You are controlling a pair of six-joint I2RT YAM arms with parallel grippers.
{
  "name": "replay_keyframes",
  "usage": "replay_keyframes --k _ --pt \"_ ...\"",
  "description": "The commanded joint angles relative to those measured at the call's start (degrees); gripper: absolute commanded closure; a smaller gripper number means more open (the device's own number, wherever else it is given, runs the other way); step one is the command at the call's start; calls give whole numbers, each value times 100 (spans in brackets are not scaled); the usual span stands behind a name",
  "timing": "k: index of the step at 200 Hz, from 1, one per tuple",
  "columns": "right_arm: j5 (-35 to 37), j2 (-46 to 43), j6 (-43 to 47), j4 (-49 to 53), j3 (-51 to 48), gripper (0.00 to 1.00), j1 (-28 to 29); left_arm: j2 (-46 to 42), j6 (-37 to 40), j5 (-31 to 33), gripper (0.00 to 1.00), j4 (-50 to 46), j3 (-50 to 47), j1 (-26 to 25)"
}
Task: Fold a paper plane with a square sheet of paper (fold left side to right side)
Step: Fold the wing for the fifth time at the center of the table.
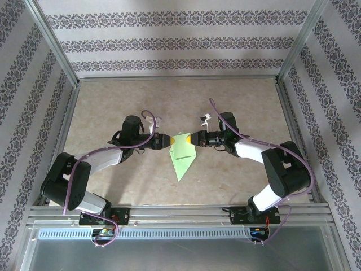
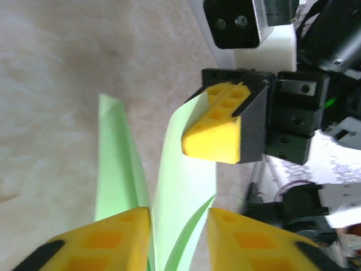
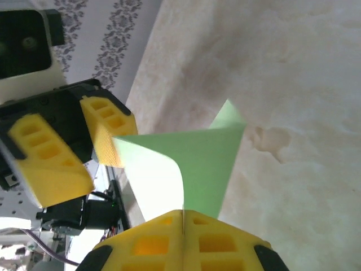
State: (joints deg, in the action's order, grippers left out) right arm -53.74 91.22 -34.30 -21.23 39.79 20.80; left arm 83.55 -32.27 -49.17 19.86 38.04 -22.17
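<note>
The light green sheet of paper (image 1: 182,155) lies mid-table, partly folded into a pointed shape whose tip faces the near edge. Its upper flaps are raised between the two grippers. My right gripper (image 3: 182,214) is shut on the edge of a curled flap of the paper (image 3: 211,164). My left gripper (image 2: 179,217) is open, and a standing flap of the paper (image 2: 183,169) passes through the gap between its yellow fingers. In the top view the left gripper (image 1: 167,141) and the right gripper (image 1: 192,139) face each other closely across the paper's top.
The beige mottled tabletop (image 1: 113,107) is bounded by aluminium rails and patterned walls. A faint stain (image 3: 271,138) marks the table beside the paper. The right gripper's yellow finger (image 2: 217,127) hangs just above and ahead of the left gripper.
</note>
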Motion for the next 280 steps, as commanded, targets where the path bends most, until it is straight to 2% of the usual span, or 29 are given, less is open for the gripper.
replay_keyframes --k 1,31,67,99,147,185,236,253,280 --pt "354 266 -58 70 149 100 30 -415 688 1087 53 -1127 10 92" --pt "867 535 -478 408 269 100 41 -1125 1131 1996 52 -1956 8 -19" --pt "1511 462 -811 1421 506 100 47 -1442 1737 3227 52 -3074 394 -1087" --pt "1984 366 -840 2400 790 100 47 -867 1932 4123 52 -3662 920 -2227" --pt "2148 423 -946 2777 952 100 41 546 2177 4955 49 -4028 1865 -3426" --pt "2166 423 -1025 2771 943 100 41 1410 2241 5279 44 -4219 2484 -3804" --pt "2140 458 -1046 2725 952 100 38 2150 2321 6040 44 -4711 3007 -3961" --pt "2139 476 -1067 2697 952 100 39 2273 2331 6194 47 -4762 3043 -3961" --pt "2148 510 -1070 2670 934 100 38 2374 2335 6167 56 -4712 3057 -3961"
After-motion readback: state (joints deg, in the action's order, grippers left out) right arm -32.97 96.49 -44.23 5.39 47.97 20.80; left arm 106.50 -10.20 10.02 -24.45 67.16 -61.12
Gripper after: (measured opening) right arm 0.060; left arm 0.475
